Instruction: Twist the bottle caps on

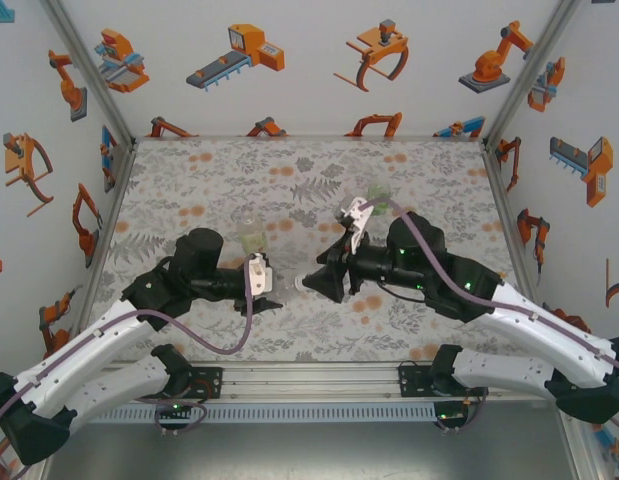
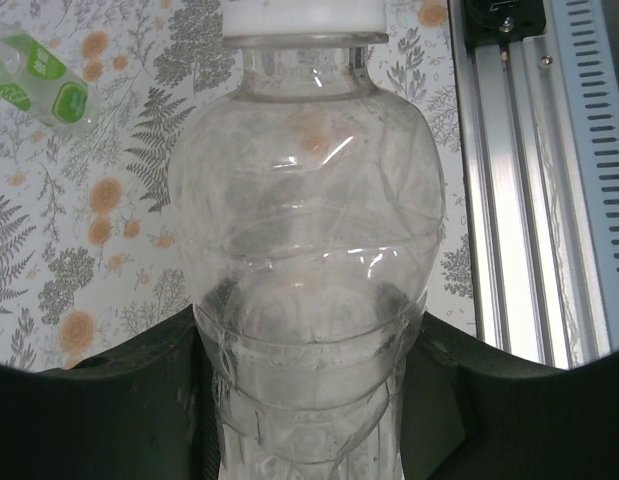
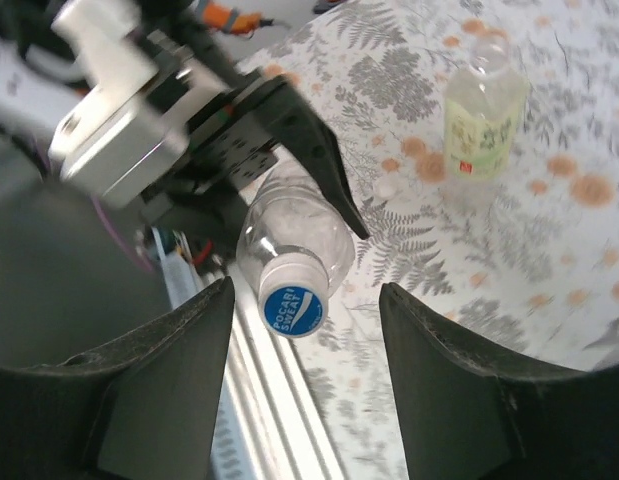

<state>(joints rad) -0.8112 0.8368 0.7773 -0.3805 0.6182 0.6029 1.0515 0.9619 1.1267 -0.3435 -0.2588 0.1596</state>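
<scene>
My left gripper [image 1: 271, 298] [image 2: 309, 330] is shut on the body of a colourless bottle [image 2: 307, 220], which lies level and points right. A white bottle cap [image 3: 294, 305] with a blue printed top sits on its neck [image 1: 297, 287]. My right gripper [image 1: 311, 283] [image 3: 305, 290] faces that cap; it is open, its jaws standing just short of the cap. A yellowish bottle [image 1: 254, 240] [image 3: 484, 115] stands on the cloth behind the left gripper. A green-tinted bottle [image 1: 377, 197] [image 2: 39, 75] stands behind the right arm.
The flower-patterned cloth [image 1: 289, 180] covers the table. An aluminium rail [image 1: 309, 380] [image 2: 519, 200] runs along the near edge below the two grippers. White walls with orange robot prints [image 1: 89, 130] close in the left, back and right sides.
</scene>
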